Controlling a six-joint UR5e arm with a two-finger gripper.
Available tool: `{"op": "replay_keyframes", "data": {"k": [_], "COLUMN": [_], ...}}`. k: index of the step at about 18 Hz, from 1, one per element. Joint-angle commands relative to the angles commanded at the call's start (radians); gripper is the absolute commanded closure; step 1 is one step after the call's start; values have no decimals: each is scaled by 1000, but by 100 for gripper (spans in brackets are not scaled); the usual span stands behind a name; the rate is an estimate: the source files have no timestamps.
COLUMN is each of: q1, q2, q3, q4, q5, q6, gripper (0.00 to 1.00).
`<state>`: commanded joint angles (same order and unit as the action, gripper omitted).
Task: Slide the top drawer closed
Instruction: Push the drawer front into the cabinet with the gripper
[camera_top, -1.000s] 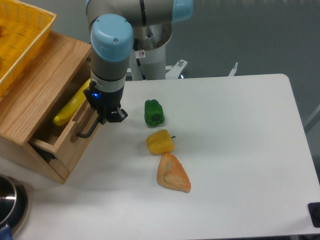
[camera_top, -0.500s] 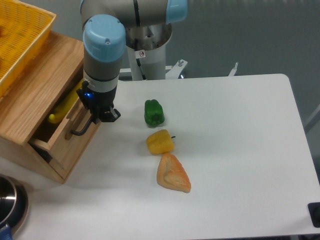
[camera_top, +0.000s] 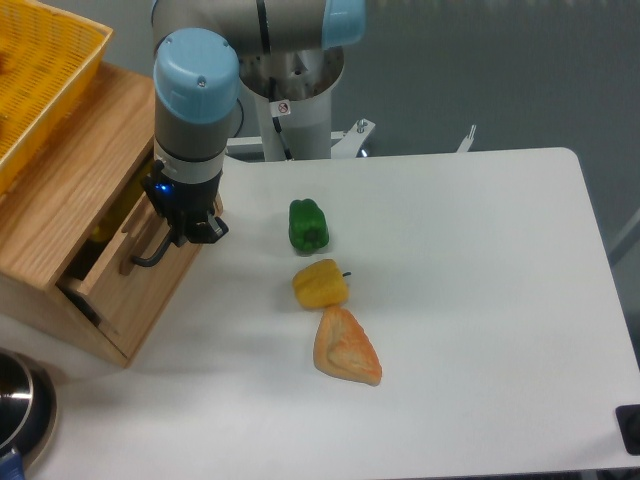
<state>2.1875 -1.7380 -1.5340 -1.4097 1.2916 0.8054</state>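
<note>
My two-finger gripper (camera_top: 190, 232) is pressed against the light oak wooden top drawer (camera_top: 130, 270) by its black bar handle (camera_top: 152, 252). Drawer's only open a crack now. Can't tell if my fingers are open or closed.

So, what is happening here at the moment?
The arm's gripper is at the black handle of the top drawer, pushing it into the wooden cabinet. Compared with a second ago, the drawer has gone further in, and only a narrow gap remains, with a bit of something yellow inside. A green pepper, a yellow pepper and a pastry lie untouched on the white table.
</note>
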Motion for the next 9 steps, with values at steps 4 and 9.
{"op": "replay_keyframes", "data": {"k": [4,9], "q1": [-14,-21], "q2": [-2,-2], "q3": [0,0], "q4": [0,2], "q5": [-2,-2], "q6": [-14,-26], "gripper": [100,100]}}
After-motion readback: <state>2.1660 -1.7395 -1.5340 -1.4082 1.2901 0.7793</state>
